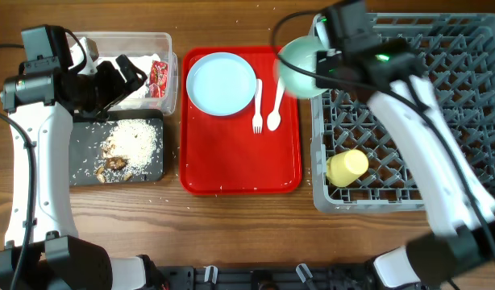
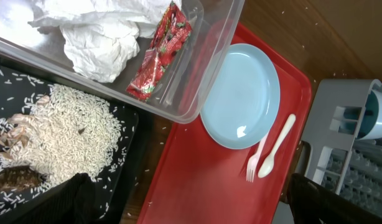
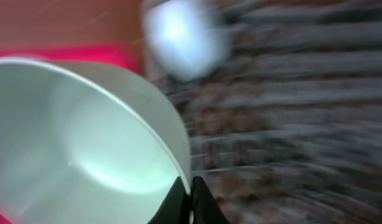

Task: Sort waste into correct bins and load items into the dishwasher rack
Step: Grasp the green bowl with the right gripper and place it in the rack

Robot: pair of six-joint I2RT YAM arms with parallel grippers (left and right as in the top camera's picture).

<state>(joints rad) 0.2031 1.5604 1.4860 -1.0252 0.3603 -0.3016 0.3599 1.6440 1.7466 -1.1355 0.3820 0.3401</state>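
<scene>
Right end effector, pinching the rim of the one bowl in view, holds it over the rack's corner; best set on edge between pegs, clear of the one yellow cup. One plate, one fork and one spoon wait on the tray. Left end effector hangs spread.

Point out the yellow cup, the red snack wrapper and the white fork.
yellow cup (image 1: 347, 167), overhead view, middle of its side
red snack wrapper (image 2: 158, 53), left wrist view, centre of the packet
white fork (image 1: 257, 103), overhead view, on its handle
</scene>
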